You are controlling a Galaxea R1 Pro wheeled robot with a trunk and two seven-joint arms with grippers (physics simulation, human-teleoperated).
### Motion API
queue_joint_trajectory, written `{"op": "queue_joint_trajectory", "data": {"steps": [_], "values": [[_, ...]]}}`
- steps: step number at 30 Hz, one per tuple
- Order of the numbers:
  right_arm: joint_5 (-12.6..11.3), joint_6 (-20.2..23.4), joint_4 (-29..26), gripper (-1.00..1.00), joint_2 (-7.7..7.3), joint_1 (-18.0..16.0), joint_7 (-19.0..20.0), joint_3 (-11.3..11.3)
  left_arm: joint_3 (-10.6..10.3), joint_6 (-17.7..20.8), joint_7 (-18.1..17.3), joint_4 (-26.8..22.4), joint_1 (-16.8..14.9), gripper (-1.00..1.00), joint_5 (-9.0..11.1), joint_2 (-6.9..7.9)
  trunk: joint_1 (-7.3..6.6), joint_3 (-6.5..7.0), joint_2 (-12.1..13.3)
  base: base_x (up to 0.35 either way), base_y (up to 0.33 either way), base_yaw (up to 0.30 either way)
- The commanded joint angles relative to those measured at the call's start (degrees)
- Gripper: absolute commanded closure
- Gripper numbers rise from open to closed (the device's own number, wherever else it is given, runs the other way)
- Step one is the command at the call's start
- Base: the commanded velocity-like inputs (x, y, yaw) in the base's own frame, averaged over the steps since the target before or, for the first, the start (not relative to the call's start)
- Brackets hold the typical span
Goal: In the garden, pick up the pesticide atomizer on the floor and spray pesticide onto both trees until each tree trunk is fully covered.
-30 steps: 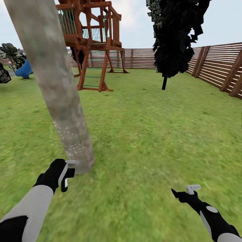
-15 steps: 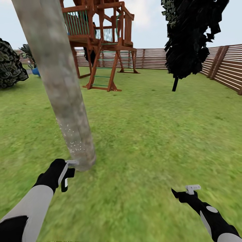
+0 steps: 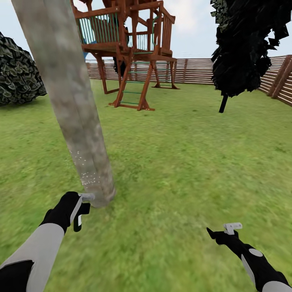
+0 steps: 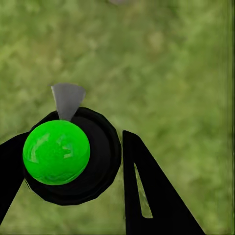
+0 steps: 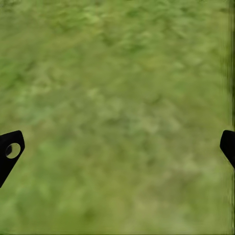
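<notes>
My left gripper (image 3: 79, 212) is shut on the pesticide atomizer (image 3: 78, 221), a small dark bottle with a pale label. In the left wrist view the atomizer (image 4: 57, 152) shows a bright green round top and a grey nozzle, sitting between the black fingers (image 4: 147, 196). Its nozzle is close to the base of a thick mottled grey-tan tree trunk (image 3: 77, 117), which leans across the left of the head view. White specks (image 3: 87, 174) dot the trunk's lower part. My right gripper (image 3: 222, 232) hangs open over the grass floor (image 3: 174, 170) at the lower right, holding nothing.
A brown wooden play tower (image 3: 129, 52) stands behind the trunk. A dark thin-trunked tree (image 3: 243, 44) rises at the right, a dark bush (image 3: 18, 77) at the left. The slatted fence (image 3: 227, 71) runs along the back and right of the lawn.
The whole view has turned to the left, so the play tower, dark tree and fence sit further right in the picture. Both arms keep their places and the left still holds the atomizer.
</notes>
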Motion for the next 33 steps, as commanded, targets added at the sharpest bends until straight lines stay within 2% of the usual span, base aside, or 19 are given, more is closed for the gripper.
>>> {"op": "queue_joint_trajectory", "data": {"steps": [1, 12, 23, 33], "values": [[0.0, 0.0, -0.01, -1.0, 0.0, 0.0, 0.0, 0.0, 0.0, 0.0, 0.0, -0.01, 0.0, 1.0, -0.04, 0.01, 0.0, 0.0, 0.0, 0.007, -0.276, 0.102], [0.0, 0.0, -0.02, -1.0, 0.0, 0.0, 0.0, -0.08, 0.0, 0.0, 0.0, 0.01, 0.0, 1.0, -0.04, 0.01, 0.0, 0.0, 0.0, 0.003, -0.276, 0.26], [0.0, -0.05, -0.02, -1.0, 0.0, 0.0, 0.0, -0.02, 0.0, 0.0, 0.0, -0.27, 0.0, 1.0, -0.04, -0.03, 0.0, 0.0, 0.0, 0.135, -0.274, 0.027], [0.0, 0.0, -0.02, -1.0, 0.0, 0.0, 0.0, -0.04, 0.0, 0.0, 0.0, -0.28, 0.0, 1.0, -0.04, -0.05, 0.0, 0.0, 0.0, 0.142, -0.271, 0.258]]}}
